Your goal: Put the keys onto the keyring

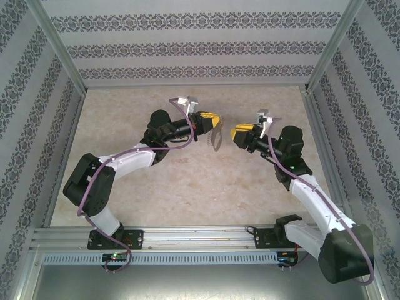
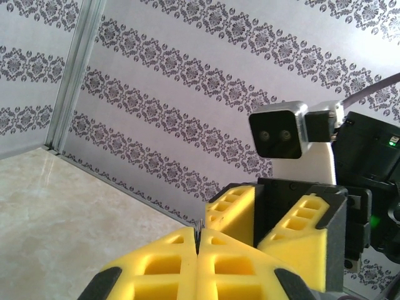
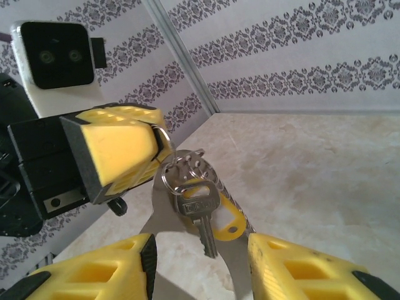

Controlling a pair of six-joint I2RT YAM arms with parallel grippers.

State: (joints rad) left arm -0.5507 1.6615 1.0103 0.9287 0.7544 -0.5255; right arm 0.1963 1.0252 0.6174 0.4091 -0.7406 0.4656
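Observation:
My left gripper [image 1: 214,124] is shut on the top of the keyring [image 1: 216,141], which hangs above the table. In the right wrist view the left gripper's fingers [image 3: 119,147] pinch the small silvery rings [image 3: 181,174]. From these rings hang a silver key [image 3: 200,209], a yellow tag [image 3: 228,220] and the grey metal loop [image 3: 152,220]. My right gripper [image 3: 200,269] is open just below and in front of the key, touching nothing. In the left wrist view a sliver of metal [image 2: 199,230] shows between the shut left gripper [image 2: 199,242] fingers, with the right gripper [image 2: 259,212] facing it.
The marble-patterned table [image 1: 187,181] lies below both arms. Patterned walls and metal frame posts [image 1: 315,75] enclose it on three sides. The two grippers face each other across a gap near the table's middle back.

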